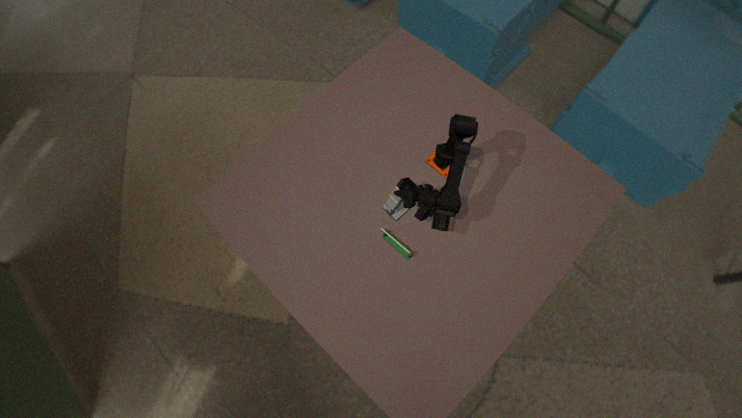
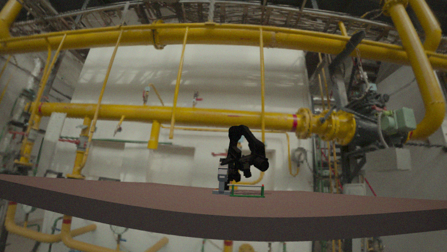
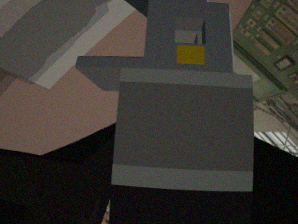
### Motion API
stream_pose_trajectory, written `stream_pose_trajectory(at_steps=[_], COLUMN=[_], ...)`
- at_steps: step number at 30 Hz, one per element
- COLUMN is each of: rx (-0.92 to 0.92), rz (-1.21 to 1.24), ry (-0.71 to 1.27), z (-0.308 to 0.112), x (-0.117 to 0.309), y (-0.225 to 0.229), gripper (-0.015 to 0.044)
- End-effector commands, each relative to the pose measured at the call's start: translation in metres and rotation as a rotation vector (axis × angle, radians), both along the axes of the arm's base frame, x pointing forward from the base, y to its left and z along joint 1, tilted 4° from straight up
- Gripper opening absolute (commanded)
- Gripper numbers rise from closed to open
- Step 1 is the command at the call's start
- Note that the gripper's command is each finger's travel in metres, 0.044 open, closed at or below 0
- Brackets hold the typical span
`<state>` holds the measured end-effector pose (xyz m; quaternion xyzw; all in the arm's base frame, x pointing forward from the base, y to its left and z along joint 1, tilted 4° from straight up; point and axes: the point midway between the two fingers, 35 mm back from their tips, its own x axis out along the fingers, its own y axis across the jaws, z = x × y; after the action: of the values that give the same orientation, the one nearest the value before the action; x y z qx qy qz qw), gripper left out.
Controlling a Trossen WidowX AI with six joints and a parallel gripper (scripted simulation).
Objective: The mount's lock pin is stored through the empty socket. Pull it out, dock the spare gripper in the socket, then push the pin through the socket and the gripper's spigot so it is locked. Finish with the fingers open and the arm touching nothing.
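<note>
The white pin [image 1: 394,240] [image 2: 247,185] lies on the green rack [image 1: 396,248] [image 2: 247,196], below the middle of the top view. It slants from upper left to lower right, with its red end at the lower right. The hand [image 1: 399,196] [image 2: 222,162] [image 3: 176,129] is partly open, holding the gray block [image 3: 182,125] between its fingers. From above, the black arm [image 1: 455,170] [image 2: 255,144] runs down, then bends left to the gray stand [image 1: 397,213] [image 2: 221,186].

yellow pipes [image 2: 175,111] | pale wall [image 2: 219,75] | blue cabinets [image 1: 670,83]
</note>
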<state>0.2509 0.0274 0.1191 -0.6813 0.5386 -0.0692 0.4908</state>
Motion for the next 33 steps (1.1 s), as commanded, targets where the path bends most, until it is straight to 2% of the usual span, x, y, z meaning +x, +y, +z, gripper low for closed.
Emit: stream_pose_trajectory(at_steps=[1, 14, 30, 31, 33], rx=[-0.013, -0.007, -0.007, -0.007, -0.007], rz=[0.006, 0.002, 0.002, 0.002, 0.002], ry=[-0.005, 0.005, 0.005, 0.005, 0.006], z=[-0.0006, -0.0008, -0.0008, -0.0008, -0.0004], x=[0.005, 0.0012, 0.0012, 0.0012, 0.0007], y=[0.0004, -0.0005, -0.0005, -0.0005, -0.0005], gripper=[0.0, 0.0, 0.042, 0.044, 0.044])
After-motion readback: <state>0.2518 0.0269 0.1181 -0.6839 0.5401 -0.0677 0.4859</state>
